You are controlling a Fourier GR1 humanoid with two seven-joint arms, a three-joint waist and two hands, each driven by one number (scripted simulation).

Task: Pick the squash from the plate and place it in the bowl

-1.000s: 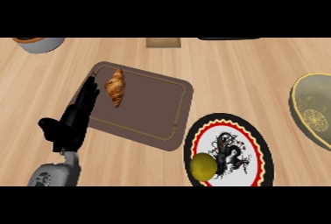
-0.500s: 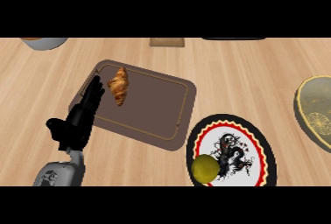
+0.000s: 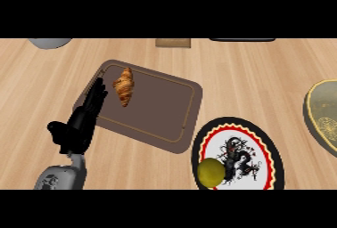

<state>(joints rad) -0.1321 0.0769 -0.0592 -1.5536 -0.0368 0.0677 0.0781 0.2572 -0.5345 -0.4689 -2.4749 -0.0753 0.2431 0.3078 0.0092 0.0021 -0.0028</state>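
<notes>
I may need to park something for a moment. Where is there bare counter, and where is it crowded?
Bare wood lies between the cutting board and the bowl, above the plate. More lies below the board, left of the plate. The board's left edge is crowded: the left hand overlaps it beside the croissant.

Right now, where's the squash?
Head view, lower right: the squash sits on the plate, at its lower left rim, right of the brown tray.
</notes>
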